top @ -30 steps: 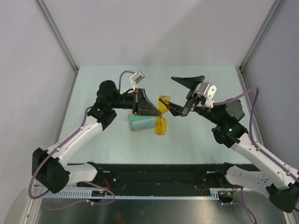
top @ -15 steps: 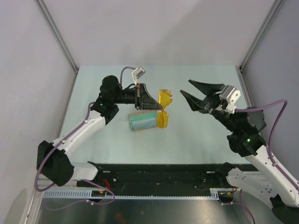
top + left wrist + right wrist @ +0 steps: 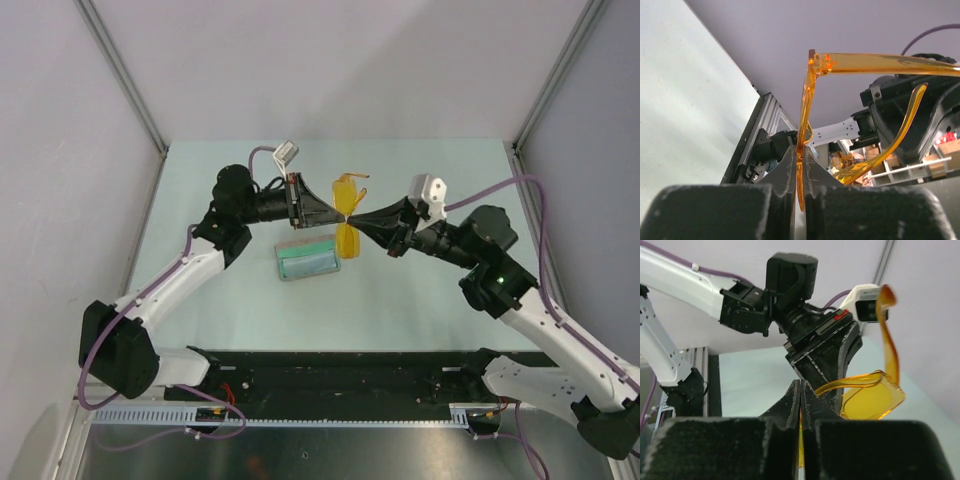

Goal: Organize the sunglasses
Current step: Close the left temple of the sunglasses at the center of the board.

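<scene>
The left gripper (image 3: 334, 211) has its fingers pressed together on the sunglasses (image 3: 348, 242). In the left wrist view the two dark fingers (image 3: 788, 167) pinch the front of the orange frame (image 3: 804, 105), which stands edge-on between them. One thin temple arm runs off to the right from the top corner, and the other curves up and to the right below it.

The right gripper (image 3: 358, 217) is closed too, tip to tip with the left one. In the right wrist view its fingers (image 3: 791, 399) meet with only a thin yellow strip showing in the slit between them. A curved temple arm leads from that slit to the orange lens (image 3: 871, 402) on the right. The second temple arm rises above the lens. The black left gripper (image 3: 825, 352) sits just behind the glasses in this view.

From above, the sunglasses hang in the air between the two grippers, over the middle of the pale green table (image 3: 220, 300). One part shows above the meeting fingertips and one lens below them. The two arms reach in from opposite sides, so their grippers point at each other.

A rectangular case (image 3: 307, 259) lies flat on the table, just left of the lower lens and below the left gripper. Its upper face looks pale blue-green. Neither gripper touches it.
</scene>
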### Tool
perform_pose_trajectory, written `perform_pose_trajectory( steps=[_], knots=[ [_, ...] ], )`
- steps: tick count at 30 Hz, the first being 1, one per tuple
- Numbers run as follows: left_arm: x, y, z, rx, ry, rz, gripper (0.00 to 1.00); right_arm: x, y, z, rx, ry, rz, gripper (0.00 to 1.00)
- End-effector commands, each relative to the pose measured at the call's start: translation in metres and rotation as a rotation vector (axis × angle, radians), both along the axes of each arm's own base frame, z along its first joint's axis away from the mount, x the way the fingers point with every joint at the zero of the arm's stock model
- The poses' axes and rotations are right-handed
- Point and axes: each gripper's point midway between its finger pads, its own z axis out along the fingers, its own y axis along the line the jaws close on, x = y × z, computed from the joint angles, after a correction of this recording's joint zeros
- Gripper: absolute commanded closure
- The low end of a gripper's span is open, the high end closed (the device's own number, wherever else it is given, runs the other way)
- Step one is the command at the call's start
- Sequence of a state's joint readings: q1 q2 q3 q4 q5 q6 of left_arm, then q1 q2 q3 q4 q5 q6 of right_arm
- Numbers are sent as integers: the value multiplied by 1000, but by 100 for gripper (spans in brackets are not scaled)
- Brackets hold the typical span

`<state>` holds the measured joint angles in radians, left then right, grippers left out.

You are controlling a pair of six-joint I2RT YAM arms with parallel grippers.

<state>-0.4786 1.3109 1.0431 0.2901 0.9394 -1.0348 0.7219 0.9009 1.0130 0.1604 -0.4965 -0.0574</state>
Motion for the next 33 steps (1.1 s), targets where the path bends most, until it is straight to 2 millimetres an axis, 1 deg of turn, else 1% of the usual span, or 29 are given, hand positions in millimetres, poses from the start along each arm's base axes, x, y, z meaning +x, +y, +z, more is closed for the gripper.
perform_pose_trajectory(
  steps=[1, 3, 5, 8, 9, 11, 12, 16, 20, 23, 26, 29, 30, 32, 33],
  knots=[
    [6, 4, 1, -20, 41, 55, 100, -10, 9, 9, 14, -7, 74, 100],
    [6, 4, -1, -19, 59, 53, 100, -5, 15, 2, 1, 14, 80, 100],
    [3, 4, 1, -21, 54, 42, 100, 2, 21, -8, -20, 34, 79, 100],
    [-2, 6, 7, -27, 41, 23, 100, 10, 25, -16, -36, 48, 72, 100],
    [-6, 6, 9, -31, 40, 13, 99, 15, 28, -22, -47, 60, 73, 100],
    [-9, 7, 11, -32, 38, 2, 100, 24, 29, -26, -46, 74, 63, 100],
    [-11, 7, 12, -34, 35, -8, 99, 27, 32, -32, -55, 88, 70, 100],
    [-16, 9, 16, -39, 24, -19, 100, 35, 30, -33, -49, 88, 64, 100],
    [-19, 10, 20, -43, 4, -29, 100, 35, 26, -28, -29, 99, 59, 100],
    [-19, 10, 24, -45, -24, -26, 100, 35, 22, -19, 0, 91, 61, 100],
    [-17, 10, 19, -38, -30, -24, 100, 30, 12, 1, 53, 59, 41, 100],
    [-16, 10, 19, -36, -52, -14, 100, 31, 0, 18, 105, 37, -18, 100],
    [-17, 11, 20, -37, -65, -12, 99, 36, -5, 24, 128, 34, -53, 100],
    [-18, 12, 21, -37, -83, -13, 100, 39, -9, 29, 148, 27, -75, 100],
    [-18, 11, 20, -36, -86, -17, 100, 42, -11, 35, 170, 9, -83, 100]
  ],
)
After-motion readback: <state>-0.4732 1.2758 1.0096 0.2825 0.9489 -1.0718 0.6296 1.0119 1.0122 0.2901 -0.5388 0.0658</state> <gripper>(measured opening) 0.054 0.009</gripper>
